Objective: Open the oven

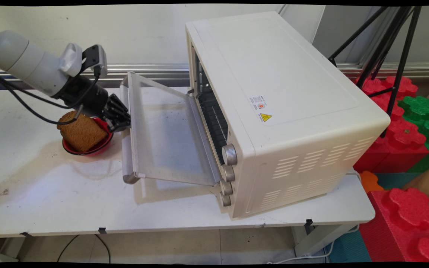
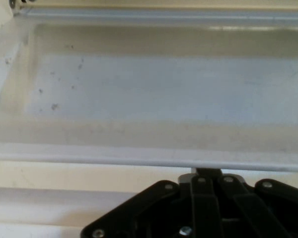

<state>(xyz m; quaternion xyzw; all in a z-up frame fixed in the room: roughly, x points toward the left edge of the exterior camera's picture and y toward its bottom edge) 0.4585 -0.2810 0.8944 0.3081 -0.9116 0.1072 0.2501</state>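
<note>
The end effector [image 1: 119, 118] is sitting right at the handle [image 1: 126, 131] of the oven door [image 1: 164, 130], on the side of the door farthest from the toaster oven [image 1: 285, 104]. In the hand view its black linkage is rising from the bottom edge and the handle bar is crossing just above it, with the door's glass pane filling the rest. Its fingers are closed together.

The door is hanging partway down from the oven, tilted rather than lying flat, so the oven's dark rack is showing through the gap. Beyond the handle, away from the oven, a red bowl [image 1: 102, 147] is resting on the white tabletop [image 1: 50, 193] with a slice of brown bread [image 1: 81, 132] leaning in it. The bread is sitting outside the oven, just behind the arm's wrist.
</note>
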